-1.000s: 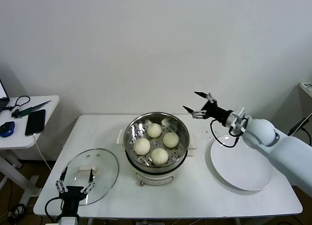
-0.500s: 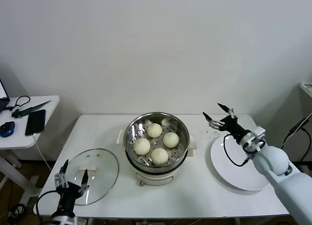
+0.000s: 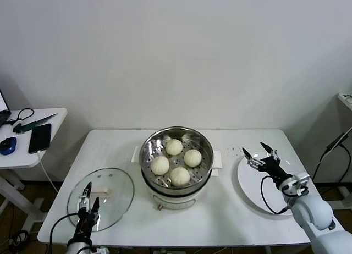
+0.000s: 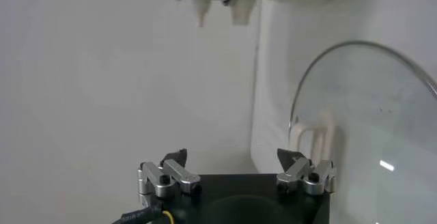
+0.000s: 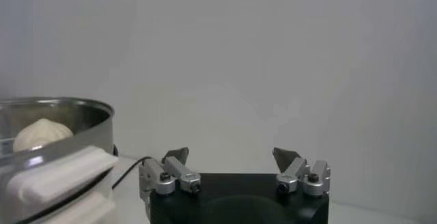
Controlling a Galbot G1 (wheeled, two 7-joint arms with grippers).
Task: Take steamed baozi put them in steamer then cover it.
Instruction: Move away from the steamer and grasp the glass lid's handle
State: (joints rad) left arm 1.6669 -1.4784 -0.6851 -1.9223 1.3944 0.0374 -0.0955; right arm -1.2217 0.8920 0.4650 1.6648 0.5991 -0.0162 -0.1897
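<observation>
- Glass first, at the near left of the white table (image 3: 231,221): we see the round clear lid (image 3: 102,196) lying flat, its white handle (image 3: 100,191) on top. Our left gripper (image 3: 88,198) hovers at the lid's near edge with its fingers spread apart and empty. We judge the smooth domed glass the main hazard: a grip that misses the handle could slide off, and the lid could skid toward the near table edge.
- Steel in the middle: the steamer (image 3: 177,159) is a wide shiny pot with a perforated floor on a white base with white side handles. All four steamed baozi (image 3: 176,161), smooth cream-white rounds, sit inside it, near each other but mostly apart. We think a lid set down tilted or off-centre could catch on the rim or press on a bun; only covering is left to do.
- Ceramic-looking white plate (image 3: 267,182) at the right lies bare. Our right gripper (image 3: 259,154) hangs over its far-left edge, fingers wide apart, holding nothing; from its wrist camera the pot rim and one bun show off to one side.
</observation>
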